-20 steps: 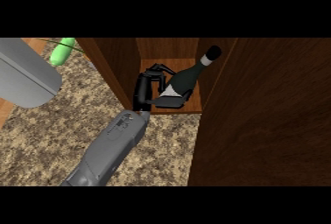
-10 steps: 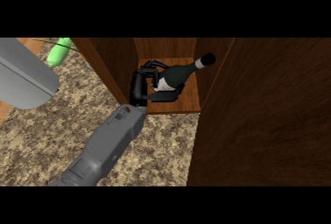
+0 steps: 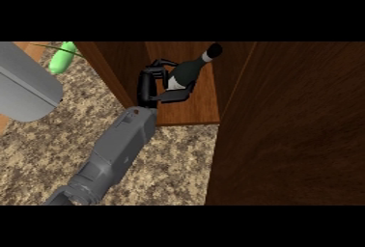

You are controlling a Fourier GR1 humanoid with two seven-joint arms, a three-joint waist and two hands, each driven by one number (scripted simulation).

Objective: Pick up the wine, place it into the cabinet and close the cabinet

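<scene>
The wine bottle [image 3: 188, 70] is dark with a pale label and leans inside the open wooden cabinet [image 3: 194, 110], its neck pointing to the upper right. My left hand [image 3: 151, 88] is curled round the bottle's lower body from the left, just over the cabinet's shelf. The grey forearm runs down to the lower left across the counter. Whether the bottle's base touches the shelf is hidden by the hand. My right hand shows nowhere.
The cabinet's dark wooden door [image 3: 292, 130] stands open and fills the right side. A large grey rounded object [image 3: 25, 89] sits at the left edge, with a green item [image 3: 63, 58] beyond it. Speckled stone counter [image 3: 43, 154] lies below.
My left hand has carried the bottle deeper into the cabinet, away from the shelf's front edge. The forearm has followed it inward.
</scene>
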